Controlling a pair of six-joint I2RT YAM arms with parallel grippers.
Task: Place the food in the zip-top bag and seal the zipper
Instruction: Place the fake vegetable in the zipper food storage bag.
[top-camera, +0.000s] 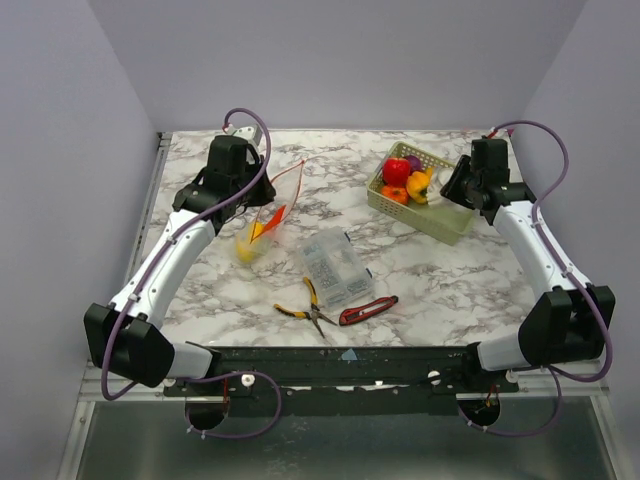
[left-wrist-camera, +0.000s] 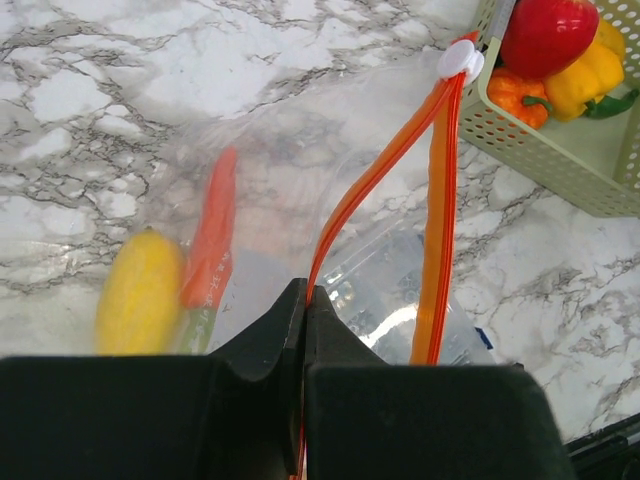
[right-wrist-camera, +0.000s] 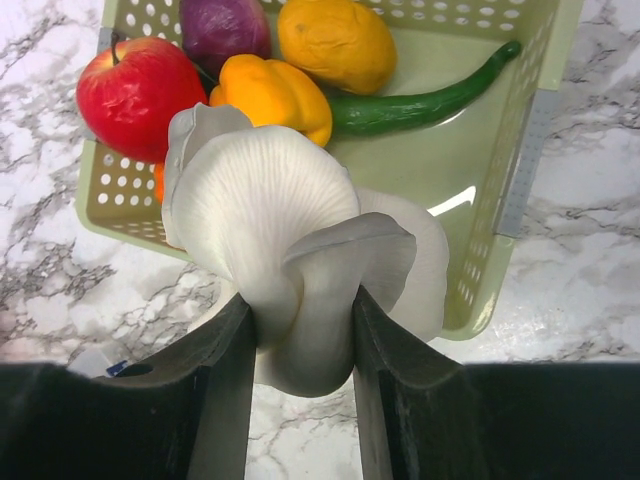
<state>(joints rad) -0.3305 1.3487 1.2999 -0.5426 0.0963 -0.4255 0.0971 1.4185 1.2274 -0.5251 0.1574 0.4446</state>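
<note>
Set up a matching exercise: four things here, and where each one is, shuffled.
1 white toy mushroom
2 yellow toy vegetable
3 red glossy toy fruit
4 yellow-handled pliers

A in the pale green perforated basket
B on the marble table beside the clear parts box
C inside the clear zip-top bag
D held in the right gripper

Pairs: 1-D, 2-C, 3-A, 4-B

the clear zip-top bag (left-wrist-camera: 290, 150) is seen on the desk (left-wrist-camera: 100, 80), orange-red zipper (left-wrist-camera: 375, 175) parted, yellow fruit (left-wrist-camera: 140, 290) and carrot (left-wrist-camera: 212, 235) inside; a white mushroom (right-wrist-camera: 275, 215) is held by the right gripper.
</note>
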